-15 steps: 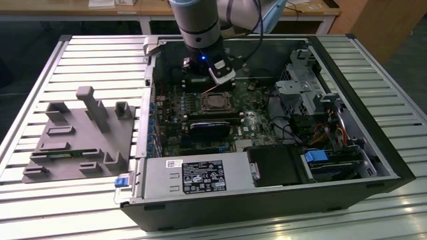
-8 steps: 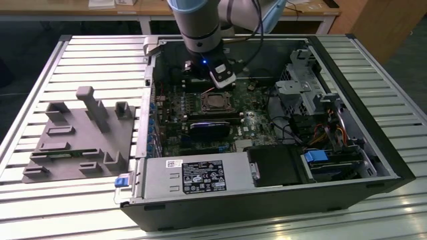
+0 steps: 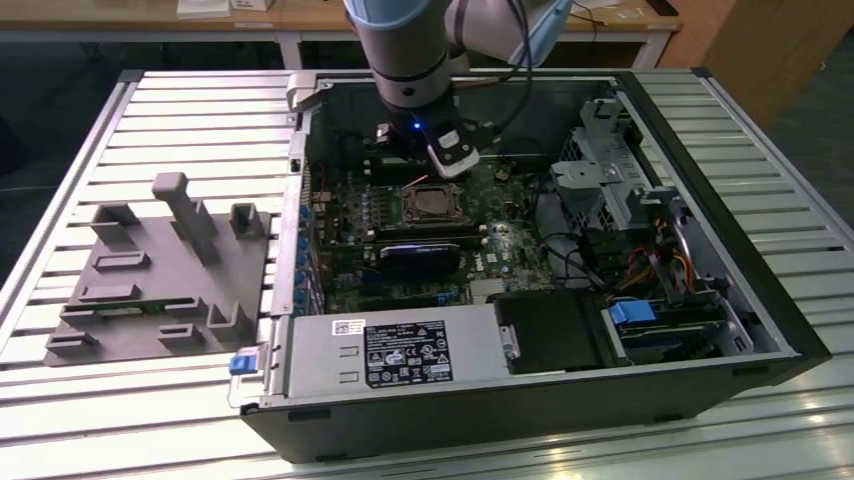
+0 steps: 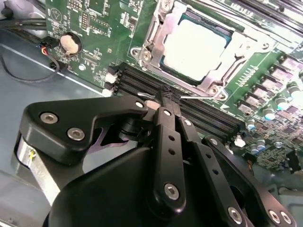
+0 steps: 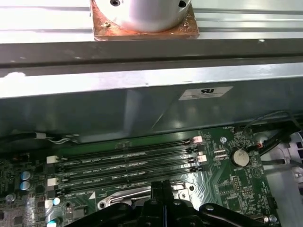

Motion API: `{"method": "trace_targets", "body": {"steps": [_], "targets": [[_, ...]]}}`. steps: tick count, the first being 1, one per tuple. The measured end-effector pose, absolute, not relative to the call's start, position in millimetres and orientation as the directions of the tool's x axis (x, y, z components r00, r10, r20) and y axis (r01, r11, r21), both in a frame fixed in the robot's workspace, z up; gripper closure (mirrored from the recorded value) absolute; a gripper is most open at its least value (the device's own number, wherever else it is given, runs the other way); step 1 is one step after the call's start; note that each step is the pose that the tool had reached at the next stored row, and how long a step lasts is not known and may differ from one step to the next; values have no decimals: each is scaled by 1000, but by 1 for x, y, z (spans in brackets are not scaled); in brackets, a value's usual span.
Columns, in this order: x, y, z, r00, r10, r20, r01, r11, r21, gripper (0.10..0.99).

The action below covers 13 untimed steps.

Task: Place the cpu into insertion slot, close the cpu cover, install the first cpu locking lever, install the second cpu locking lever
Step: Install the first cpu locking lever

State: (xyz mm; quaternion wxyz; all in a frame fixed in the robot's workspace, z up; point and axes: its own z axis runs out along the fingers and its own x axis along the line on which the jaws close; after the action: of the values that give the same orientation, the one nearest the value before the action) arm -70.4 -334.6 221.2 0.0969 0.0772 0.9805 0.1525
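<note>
Green motherboard lies inside an open computer case, which stands on a slatted metal desk. The arm reaches down into the case from above. The end effector has its two black fingers pressed together, with no gap between the tips. The tips are at a thin metal rod that runs along the edge of the socket, between the socket and the long black memory slots. The rod is not pinched between the fingers but is at most touched by them.

The cpu, with its pale metal top, sits in the insertion slot near the middle of the board. The cpu cover lies flat down around it, and the chip shows through its window.

A round battery is on the board on the other side of the memory slots. On the desk, to the exterior view's left of the case, rests a grey fixture.
</note>
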Motion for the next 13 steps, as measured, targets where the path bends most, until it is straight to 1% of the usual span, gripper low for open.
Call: {"method": "trace_targets", "body": {"steps": [7, 13], "targets": [[-68, -335, 221, -969, 181, -167, 122, 942, 314, 984], [-72, -335, 217, -962, 181, -207, 109, 942, 319, 984]]}}
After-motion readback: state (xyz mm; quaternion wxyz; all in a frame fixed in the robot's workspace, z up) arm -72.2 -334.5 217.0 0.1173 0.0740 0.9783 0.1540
